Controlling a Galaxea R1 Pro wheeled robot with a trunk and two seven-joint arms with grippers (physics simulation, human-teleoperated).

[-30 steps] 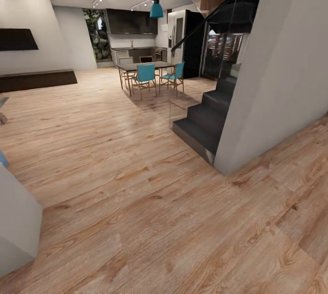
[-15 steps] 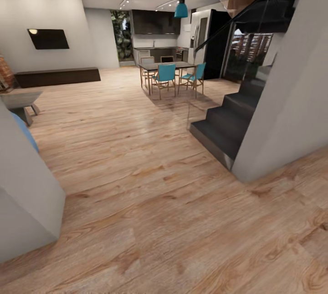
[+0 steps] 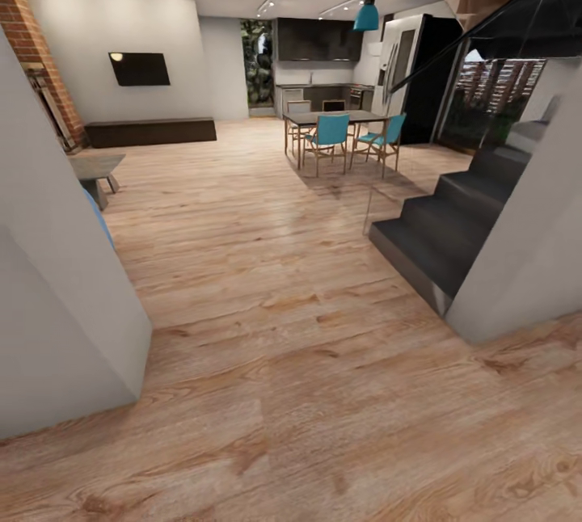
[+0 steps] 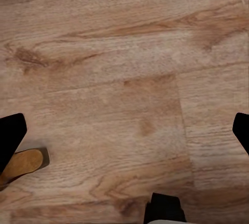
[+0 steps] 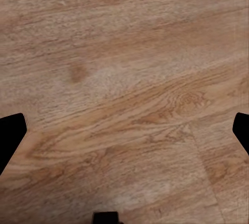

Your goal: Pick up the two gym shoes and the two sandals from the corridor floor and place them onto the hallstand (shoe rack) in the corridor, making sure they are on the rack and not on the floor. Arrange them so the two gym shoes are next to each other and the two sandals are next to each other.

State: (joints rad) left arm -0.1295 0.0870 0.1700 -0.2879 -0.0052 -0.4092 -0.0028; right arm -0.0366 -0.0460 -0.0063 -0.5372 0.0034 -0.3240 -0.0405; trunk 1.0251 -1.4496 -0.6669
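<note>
The floor (image 3: 267,320) is light brown wood-grain planks. The chairs (image 3: 331,131) and hanging lamp (image 3: 366,17) are teal, the stairs (image 3: 453,223) dark grey, the near walls (image 3: 48,296) pale grey (one far corner (image 3: 36,53) is red brick). A tan-brown sandal tip (image 4: 23,162) shows beside a black finger (image 4: 10,135).

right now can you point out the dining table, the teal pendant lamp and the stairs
dining table (image 3: 335,115), head view, on its dark top
teal pendant lamp (image 3: 366,18), head view, on the teal shade
stairs (image 3: 440,239), head view, on a lower dark tread
</note>
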